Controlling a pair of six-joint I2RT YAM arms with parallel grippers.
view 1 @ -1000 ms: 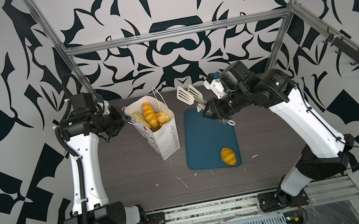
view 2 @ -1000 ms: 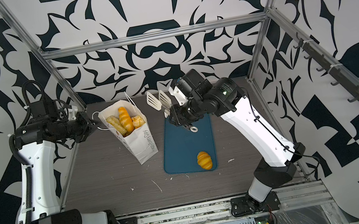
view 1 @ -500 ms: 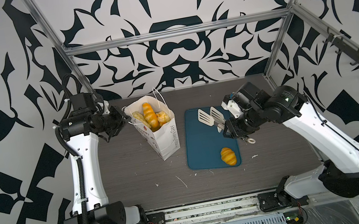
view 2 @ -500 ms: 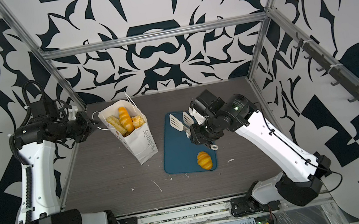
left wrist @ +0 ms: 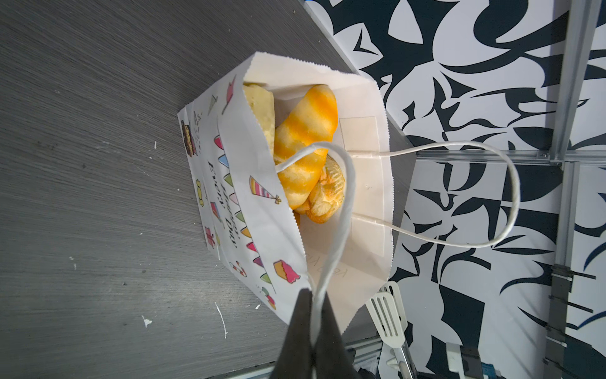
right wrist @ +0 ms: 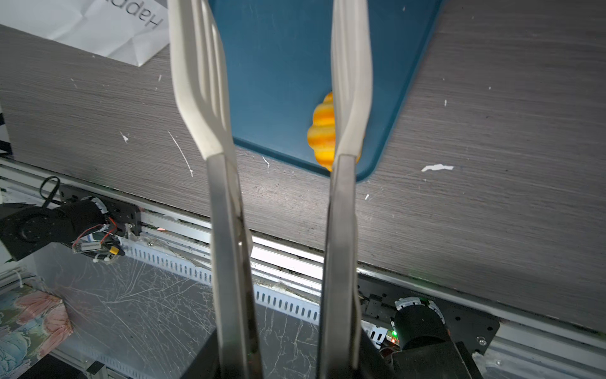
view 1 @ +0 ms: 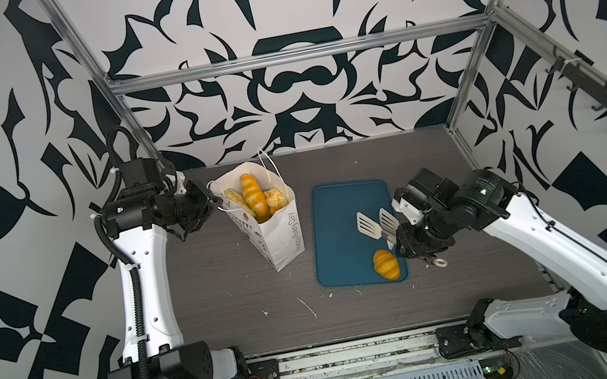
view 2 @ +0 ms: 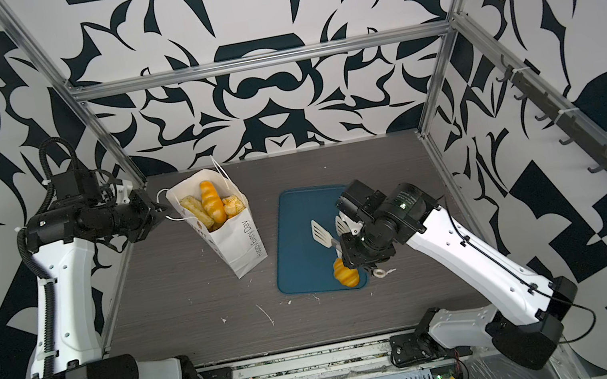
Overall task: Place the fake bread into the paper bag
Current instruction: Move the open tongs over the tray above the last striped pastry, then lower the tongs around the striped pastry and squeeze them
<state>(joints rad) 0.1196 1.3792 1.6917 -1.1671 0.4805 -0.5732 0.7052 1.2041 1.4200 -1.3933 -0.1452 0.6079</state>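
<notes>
So the tall white paper carrier bag (view 1: 281, 241) is standing upright on the dark grey wood-grain tabletop (view 1: 228, 296). It's showing grey "Happy Every Day" lettering up its side, and in the left wrist view little colourful prints too: party hats, bunting, cupcakes.

Glossy golden-orange fake bread is poking out of its open mouth. That's a long striped loaf (view 1: 254, 197), a paler lattice-looking piece (view 1: 237, 201) beside it and a crinkly roundish pastry (view 1: 276, 199).

One more orange-and-yellow striped toy croissant (view 1: 386, 264) is lying on the flat teal-blue rectangular tray (view 1: 339, 209), near its corner by the right arm and well apart from the bag.

The left gripper (left wrist: 316, 295) is pinching fully closed on the bag's thin white cord handle (left wrist: 341, 210). The right gripper (view 1: 411, 247) is clamping metal tongs with white slotted spatula tips (view 1: 369, 225). Those tips are standing apart over the tray near the croissant, gripping nothing.
</notes>
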